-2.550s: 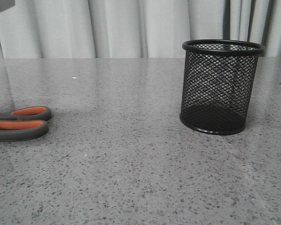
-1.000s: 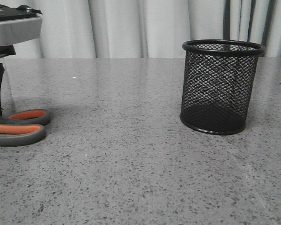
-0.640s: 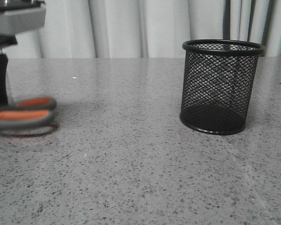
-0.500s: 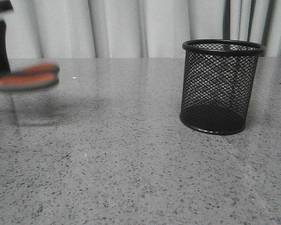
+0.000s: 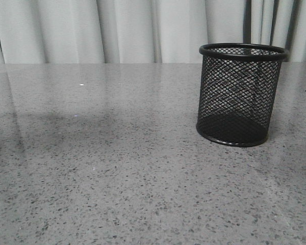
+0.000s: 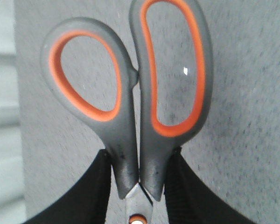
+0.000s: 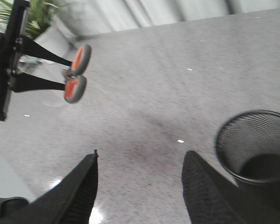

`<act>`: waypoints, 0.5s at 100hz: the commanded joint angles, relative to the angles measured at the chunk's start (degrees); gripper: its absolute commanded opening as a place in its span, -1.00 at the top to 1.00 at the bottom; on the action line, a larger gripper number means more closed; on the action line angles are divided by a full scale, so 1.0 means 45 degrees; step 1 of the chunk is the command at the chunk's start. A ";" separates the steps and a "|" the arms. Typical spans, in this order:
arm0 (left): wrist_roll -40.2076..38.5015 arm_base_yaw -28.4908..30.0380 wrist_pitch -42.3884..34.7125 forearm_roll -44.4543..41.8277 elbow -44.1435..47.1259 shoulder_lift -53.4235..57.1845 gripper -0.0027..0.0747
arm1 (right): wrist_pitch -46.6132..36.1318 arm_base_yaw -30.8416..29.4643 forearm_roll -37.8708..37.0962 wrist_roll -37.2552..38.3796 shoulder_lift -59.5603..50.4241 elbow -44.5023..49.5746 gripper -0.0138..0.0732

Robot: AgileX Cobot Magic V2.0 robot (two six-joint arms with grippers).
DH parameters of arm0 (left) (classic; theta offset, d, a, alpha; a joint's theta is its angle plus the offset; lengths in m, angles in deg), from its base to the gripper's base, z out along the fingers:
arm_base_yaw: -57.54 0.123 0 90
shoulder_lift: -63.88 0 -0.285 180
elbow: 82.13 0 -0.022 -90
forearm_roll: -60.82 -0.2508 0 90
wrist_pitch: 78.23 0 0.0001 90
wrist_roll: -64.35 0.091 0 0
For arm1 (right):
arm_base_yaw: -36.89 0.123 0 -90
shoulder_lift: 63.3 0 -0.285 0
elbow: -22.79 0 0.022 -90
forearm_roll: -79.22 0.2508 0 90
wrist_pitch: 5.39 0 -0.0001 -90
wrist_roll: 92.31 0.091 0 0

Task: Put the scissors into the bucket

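We see the bucket standing upright on the table, toward the right in the front view. Its black wire mesh lets us look straight through to the solid dark base, and nothing lies inside. From the right wrist view we look down past the thick rounded rim into the bucket, and again only the dark floor shows.

The scissors are up off the table, held by the left gripper. Its two black fingers press against the outer sides of the handle shanks, just above the orange pivot spot. The loop handles are matte dark grey plastic lined in bright orange, one rounder and one longer, and they sit closed against each other. The blades are out of sight in this view. In the right wrist view the scissors hang in the air well apart from the bucket, handles pointing away from the left gripper.

The right gripper hovers above the table with its textured black fingers spread wide and nothing between them.

The table is a grey speckled stone-like slab with a slight sheen. Pale pleated curtains hang behind it.
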 commanded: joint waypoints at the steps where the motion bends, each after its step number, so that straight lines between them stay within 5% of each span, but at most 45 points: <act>1: -0.0750 -0.0887 -0.0988 0.0067 -0.0649 0.0474 0.99 | -0.0603 0.0023 0.2058 -0.1030 0.0351 -0.0430 -0.15; 50: -0.3645 -0.5143 -0.3183 -0.1428 -0.1065 -0.0207 0.98 | 0.0246 0.0023 0.4559 -0.2636 0.1027 -0.0430 -0.15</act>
